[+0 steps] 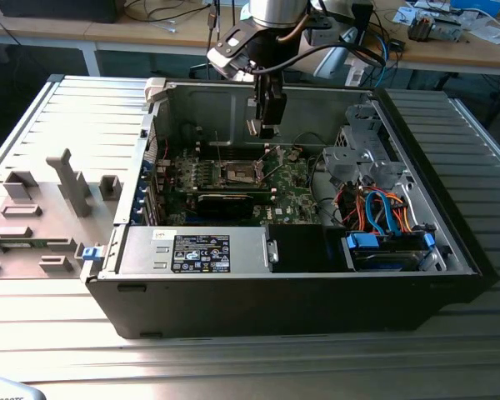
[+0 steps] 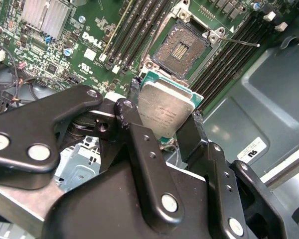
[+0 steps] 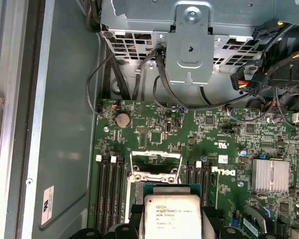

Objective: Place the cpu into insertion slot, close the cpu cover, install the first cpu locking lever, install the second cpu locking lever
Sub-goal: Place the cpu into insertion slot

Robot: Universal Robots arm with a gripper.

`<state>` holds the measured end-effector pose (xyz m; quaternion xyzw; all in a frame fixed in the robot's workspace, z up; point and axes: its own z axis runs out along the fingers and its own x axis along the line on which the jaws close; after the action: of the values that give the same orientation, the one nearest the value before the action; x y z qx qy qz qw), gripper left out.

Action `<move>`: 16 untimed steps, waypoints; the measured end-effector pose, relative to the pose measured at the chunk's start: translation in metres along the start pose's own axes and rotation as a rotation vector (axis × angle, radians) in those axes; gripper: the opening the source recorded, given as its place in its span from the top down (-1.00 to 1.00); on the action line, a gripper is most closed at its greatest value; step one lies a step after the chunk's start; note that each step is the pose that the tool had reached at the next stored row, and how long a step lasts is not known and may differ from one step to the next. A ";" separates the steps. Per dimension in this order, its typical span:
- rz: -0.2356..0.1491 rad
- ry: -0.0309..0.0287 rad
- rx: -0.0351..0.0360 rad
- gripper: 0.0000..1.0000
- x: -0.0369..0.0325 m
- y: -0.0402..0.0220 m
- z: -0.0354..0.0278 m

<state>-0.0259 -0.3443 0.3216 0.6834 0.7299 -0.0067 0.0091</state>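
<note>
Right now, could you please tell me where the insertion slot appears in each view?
Exterior view: the insertion slot sits centrally on the green board.
Second wrist view: the slot lies open, dark-centred, just beyond the cpu.
First wrist view: the slot is partly hidden behind the cpu.
Shared landmark: black memory slots flanking it.

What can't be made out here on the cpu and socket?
cpu underside: faces away in both wrist views.
cpu's far part: cut off by the first wrist view's edge.
insertion slot contacts: too small in the exterior view.
Pad contact: covered by the gripper itself, second wrist view.
</note>
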 end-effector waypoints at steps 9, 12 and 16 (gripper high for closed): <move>0.013 -0.0001 0.0003 -0.08 0.0000 0.0000 0.0000; 0.017 -0.0001 0.0003 -0.08 0.0000 0.0000 0.0000; 0.022 -0.0001 0.0005 -0.08 0.0000 0.0000 0.0000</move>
<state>-0.0259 -0.3443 0.3216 0.6914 0.7224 -0.0068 0.0091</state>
